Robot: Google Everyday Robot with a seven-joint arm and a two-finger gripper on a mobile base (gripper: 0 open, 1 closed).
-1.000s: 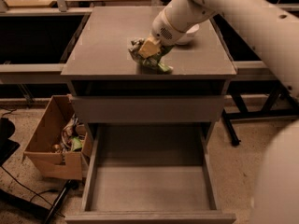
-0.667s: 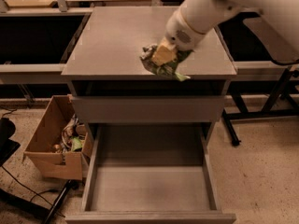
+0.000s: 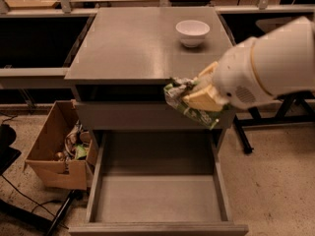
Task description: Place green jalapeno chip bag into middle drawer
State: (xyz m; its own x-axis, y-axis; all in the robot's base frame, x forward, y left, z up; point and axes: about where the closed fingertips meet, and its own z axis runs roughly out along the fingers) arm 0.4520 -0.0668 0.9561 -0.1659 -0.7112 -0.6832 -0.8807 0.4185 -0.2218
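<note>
My gripper (image 3: 201, 93) is shut on the green jalapeno chip bag (image 3: 187, 105), a crumpled green-and-white foil bag. It holds the bag in the air just past the cabinet's front edge, above the right rear part of the open drawer. One tan finger (image 3: 203, 99) presses across the bag's top. The middle drawer (image 3: 157, 198) is pulled out fully, a shallow grey box with a bare floor, low side walls and a thick front edge. My white arm comes in from the right.
A white bowl (image 3: 192, 32) stands on the grey cabinet top (image 3: 133, 43) at the back right. An open cardboard box (image 3: 59, 149) with clutter sits on the floor left of the drawer. Dark table legs stand at the right.
The gripper has carried the chip bag off the cabinet top, forward and slightly up over the front edge, so the bowl behind it now shows.
</note>
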